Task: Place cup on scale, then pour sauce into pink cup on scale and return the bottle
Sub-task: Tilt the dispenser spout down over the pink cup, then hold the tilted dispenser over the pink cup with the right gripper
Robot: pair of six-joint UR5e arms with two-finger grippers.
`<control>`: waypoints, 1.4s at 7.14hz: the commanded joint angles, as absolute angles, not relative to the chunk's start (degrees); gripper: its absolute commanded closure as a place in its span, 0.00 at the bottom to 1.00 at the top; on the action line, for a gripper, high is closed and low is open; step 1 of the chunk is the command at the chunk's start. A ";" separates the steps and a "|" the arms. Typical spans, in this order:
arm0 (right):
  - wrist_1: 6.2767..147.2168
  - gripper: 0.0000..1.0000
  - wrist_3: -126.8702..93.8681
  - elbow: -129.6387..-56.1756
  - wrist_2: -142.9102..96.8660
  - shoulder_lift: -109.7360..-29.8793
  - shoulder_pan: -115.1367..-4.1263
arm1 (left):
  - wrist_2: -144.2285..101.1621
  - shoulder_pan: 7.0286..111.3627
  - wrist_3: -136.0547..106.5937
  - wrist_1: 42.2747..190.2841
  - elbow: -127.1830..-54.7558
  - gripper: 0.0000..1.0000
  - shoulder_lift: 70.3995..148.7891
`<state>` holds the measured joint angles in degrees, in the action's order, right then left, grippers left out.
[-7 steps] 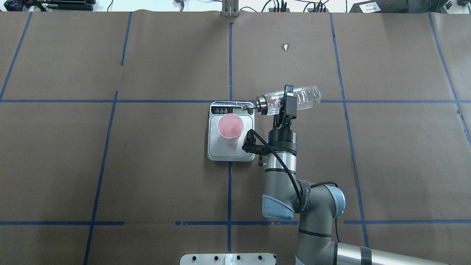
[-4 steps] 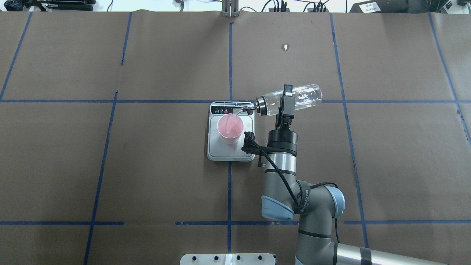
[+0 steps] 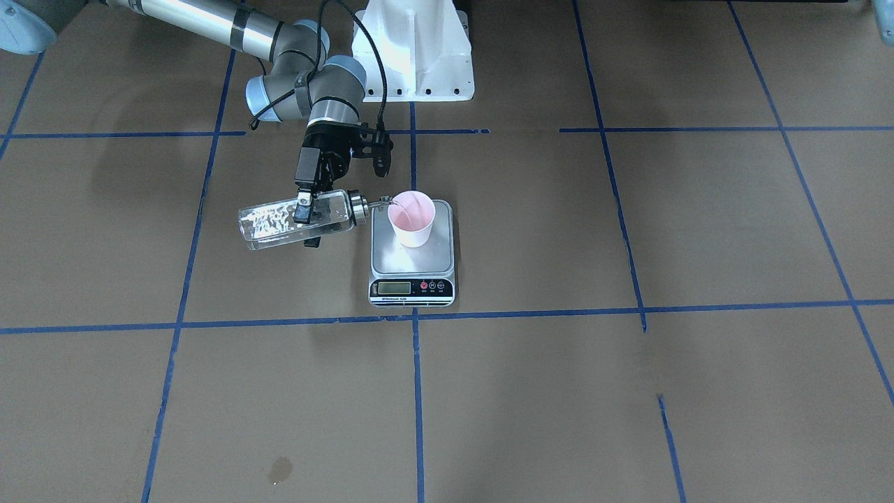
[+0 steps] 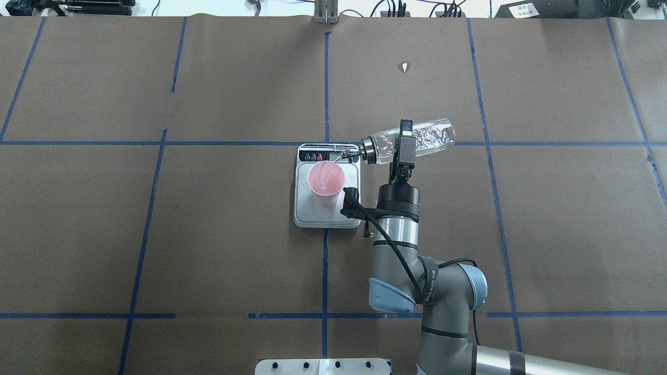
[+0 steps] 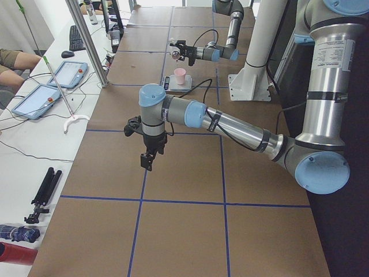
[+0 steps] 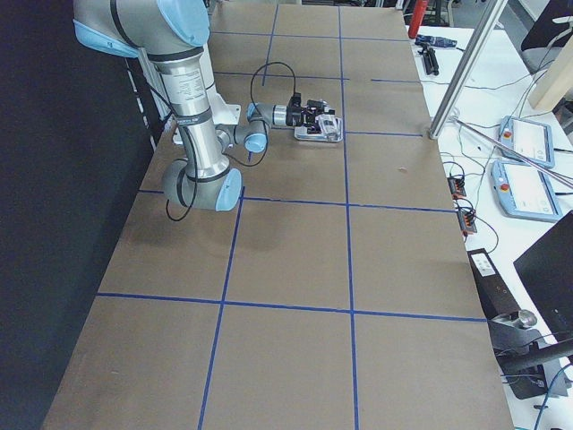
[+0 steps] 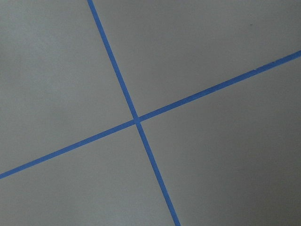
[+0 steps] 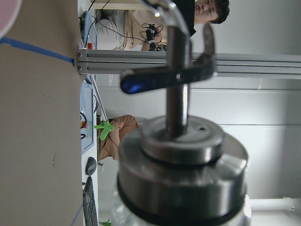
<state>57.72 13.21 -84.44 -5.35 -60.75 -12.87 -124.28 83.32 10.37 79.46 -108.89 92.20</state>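
The pink cup [image 4: 325, 181] stands upright on the steel scale [image 4: 325, 216]. My right gripper [image 4: 406, 143] is shut on the clear glass bottle [image 4: 432, 138], held almost level to the right of the scale. The metal spout [image 4: 345, 154] is over the cup's rim, and a thin stream of clear sauce runs into the cup. The front view shows the same: cup [image 3: 412, 218], scale [image 3: 412, 264], bottle [image 3: 269, 223], gripper [image 3: 307, 222]. The right wrist view is filled by the pourer cap [image 8: 181, 160]. My left gripper [image 5: 149, 160] hangs over bare table far from the scale; it is open.
Brown paper with blue tape lines covers the table. A small white tear [image 4: 405, 66] lies beyond the bottle and a stain [image 3: 281, 469] marks the operators' side. The white robot pedestal [image 3: 412, 49] stands behind the scale. Operators' tablets [image 5: 34, 98] sit on a side bench.
The bottle has tipped a little further, spout down. A stream now runs from the spout into the cup, and bubbles show in the bottle. The right wrist has shifted slightly left.
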 commanded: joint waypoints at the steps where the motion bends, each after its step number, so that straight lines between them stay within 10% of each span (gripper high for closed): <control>1: 57.74 1.00 13.62 -84.38 -4.40 -60.73 -12.66 | -124.28 83.32 10.37 79.45 -108.90 0.00 92.20; 10: 57.66 1.00 14.15 -84.37 -2.55 -60.38 -11.78 | -124.28 83.41 10.37 79.28 -109.07 0.00 92.20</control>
<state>57.66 14.03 -84.38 -3.08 -60.35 -12.00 -124.28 83.36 10.37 79.32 -109.05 92.20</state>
